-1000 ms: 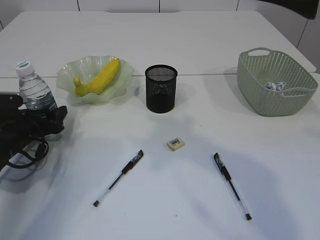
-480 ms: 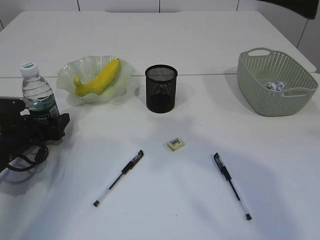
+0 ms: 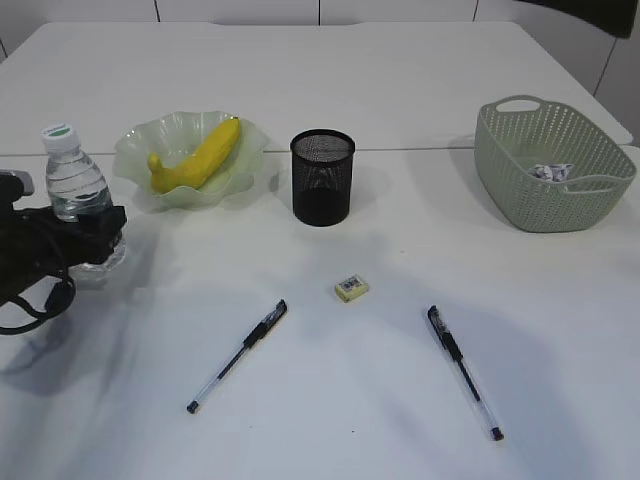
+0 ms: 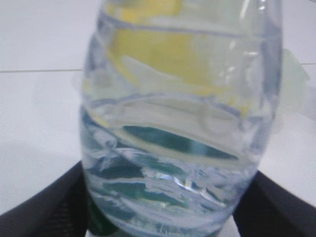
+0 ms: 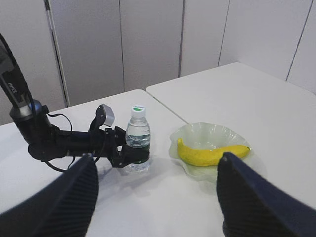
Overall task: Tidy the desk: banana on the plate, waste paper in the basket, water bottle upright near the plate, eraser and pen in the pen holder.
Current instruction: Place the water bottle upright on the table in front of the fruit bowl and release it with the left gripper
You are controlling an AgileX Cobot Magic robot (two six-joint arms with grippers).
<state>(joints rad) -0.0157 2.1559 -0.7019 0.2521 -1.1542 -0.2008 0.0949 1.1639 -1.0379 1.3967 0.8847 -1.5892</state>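
The clear water bottle [image 3: 72, 180] with a white-green cap stands upright left of the plate [image 3: 135, 150]. My left gripper [image 3: 100, 232] is open around its lower body; the bottle [image 4: 182, 123] fills the left wrist view between the two black fingers [image 4: 168, 210]. The banana [image 3: 200, 155] lies on the pale green plate. The black mesh pen holder [image 3: 322, 178] stands mid-table. The eraser [image 3: 351, 288] and two pens [image 3: 238, 355] [image 3: 463, 372] lie on the table in front. Waste paper [image 3: 550, 172] is in the green basket [image 3: 520, 195]. My right gripper [image 5: 158, 197] is open and empty, high above the table.
The right wrist view shows the left arm [image 5: 64, 140] at the bottle [image 5: 138, 133] next to the plate [image 5: 197, 133] with the banana [image 5: 210, 155]. A seam between two white tables runs behind the pen holder. The basket stands near the right table edge.
The left gripper has opened a little and moved up and now sits higher on the bottle's body, with the bottle's base showing below it. The bottle's top has shifted a little to the right. Nothing else moved.
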